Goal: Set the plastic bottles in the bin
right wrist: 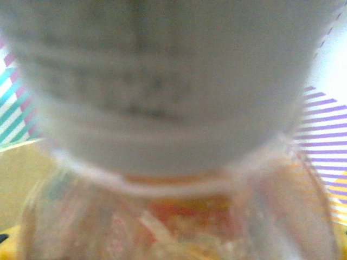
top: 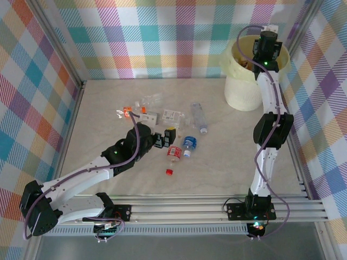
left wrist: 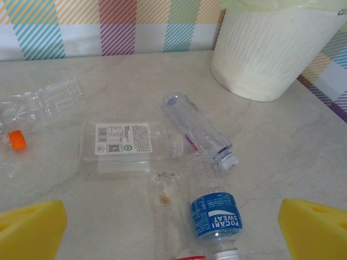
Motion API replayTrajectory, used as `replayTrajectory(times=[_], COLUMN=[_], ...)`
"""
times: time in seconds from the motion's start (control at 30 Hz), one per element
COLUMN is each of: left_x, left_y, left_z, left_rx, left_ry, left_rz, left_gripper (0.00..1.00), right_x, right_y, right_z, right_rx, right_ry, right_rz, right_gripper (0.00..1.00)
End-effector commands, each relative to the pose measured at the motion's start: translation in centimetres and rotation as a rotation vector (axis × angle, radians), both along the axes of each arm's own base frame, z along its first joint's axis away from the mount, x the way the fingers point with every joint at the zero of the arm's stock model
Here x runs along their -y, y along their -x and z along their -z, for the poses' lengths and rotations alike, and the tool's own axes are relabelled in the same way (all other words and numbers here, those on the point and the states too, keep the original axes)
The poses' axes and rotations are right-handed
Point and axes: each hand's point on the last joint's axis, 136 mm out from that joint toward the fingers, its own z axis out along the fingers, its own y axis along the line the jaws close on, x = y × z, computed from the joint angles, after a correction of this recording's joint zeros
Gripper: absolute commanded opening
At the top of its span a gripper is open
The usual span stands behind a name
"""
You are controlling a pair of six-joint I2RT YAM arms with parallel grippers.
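Right hand (top: 264, 54) hangs over the bin (top: 241, 93) at far right, a bottle (right wrist: 162, 81) blurred close beneath it, grip not discernible: best to release fully, well inside; left hand (left wrist: 173, 230) gapes empty above bottles (left wrist: 198, 130) on the worktop (top: 227, 162).

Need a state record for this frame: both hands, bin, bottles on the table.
left hand: open, well above the table and the bottles
right hand: over the bin; grip cannot be told
bin: upright, far right corner
at right hand: blurred bottle close to the wrist camera
lying on table: Pocari Sweat bottle, white-cap bottle, white-label bottle, orange-cap bottle, others
small red cap: on the red-label bottle, nearest the arm bases
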Motion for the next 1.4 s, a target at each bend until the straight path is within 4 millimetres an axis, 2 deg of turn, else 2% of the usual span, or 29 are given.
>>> replayTrajectory(times=[0.0,0.2,0.37,0.7,0.83,0.93,1.13,1.37], left_x=[-0.4,-0.7,-0.7,-0.8,-1.1,-1.5,-2.0,-2.8], left_y=[-0.6,-0.7,-0.8,-1.1,-1.2,-1.3,-1.5,-1.8], left_z=[-1.0,-0.9,-0.7,-0.3,-0.1,0.2,0.7,1.1], left_rx=[0.004,-0.001,-0.007,-0.021,-0.029,-0.035,-0.048,-0.063], left_ry=[0.027,0.027,0.027,0.027,0.022,0.019,0.017,0.021], left_rz=[-0.033,-0.041,-0.045,-0.059,-0.075,-0.093,-0.117,-0.157], left_gripper=[1.00,1.00,1.00,1.00,1.00,1.00,1.00,1.00], right_x=[1.7,2.5,1.0,0.2,-1.6,-3.1,-4.8,-8.3], right_y=[0.5,0.5,0.6,2.6,3.5,4.7,8.0,12.2], right_z=[-1.3,-0.3,-0.3,-2.8,-3.6,-4.3,-5.5,-5.5], right_rx=[-0.020,-0.053,-0.053,-0.012,-0.022,-0.029,-0.040,-0.065], right_ry=[0.088,0.094,0.010,-0.095,-0.142,-0.184,-0.240,-0.354], right_rz=[0.078,0.126,0.042,0.016,-0.089,-0.166,-0.243,-0.414], right_gripper=[0.71,0.82,0.89,0.99,1.00,1.00,1.00,1.00])
